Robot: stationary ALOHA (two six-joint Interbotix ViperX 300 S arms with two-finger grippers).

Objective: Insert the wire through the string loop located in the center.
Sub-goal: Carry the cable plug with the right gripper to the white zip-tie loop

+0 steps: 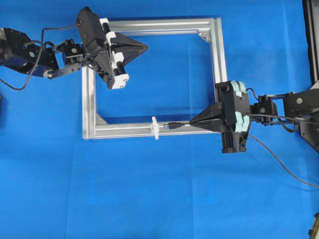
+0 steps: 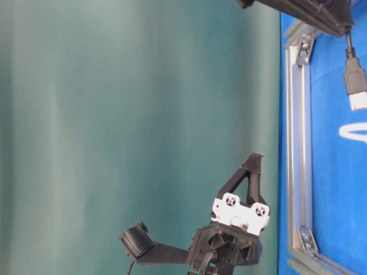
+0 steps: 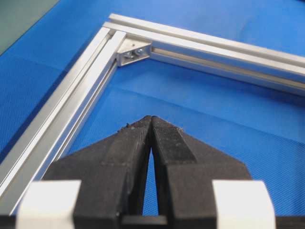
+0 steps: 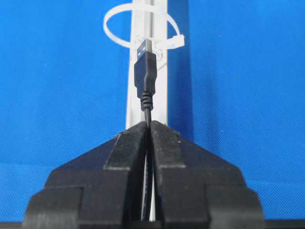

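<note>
My right gripper (image 4: pixel 149 125) (image 1: pixel 192 121) is shut on the wire (image 4: pixel 146 78), a thin black cable with a metal-tipped plug (image 1: pixel 173 126) pointing left along the frame's front rail. The string loop (image 4: pixel 138 28) (image 1: pixel 155 128) is a small white tie ring on that rail, just ahead of the plug tip, which stands short of the ring. In the table-level view the plug (image 2: pixel 356 80) hangs above the loop (image 2: pixel 354 132). My left gripper (image 3: pixel 151 119) (image 1: pixel 145 48) is shut and empty, hovering inside the frame's upper left part.
A rectangular aluminium frame (image 1: pixel 218 59) with silver corner brackets (image 3: pixel 134 51) lies on the blue cloth. The wire's slack trails off to the lower right (image 1: pixel 284 167). Arm bases sit at the left and right edges.
</note>
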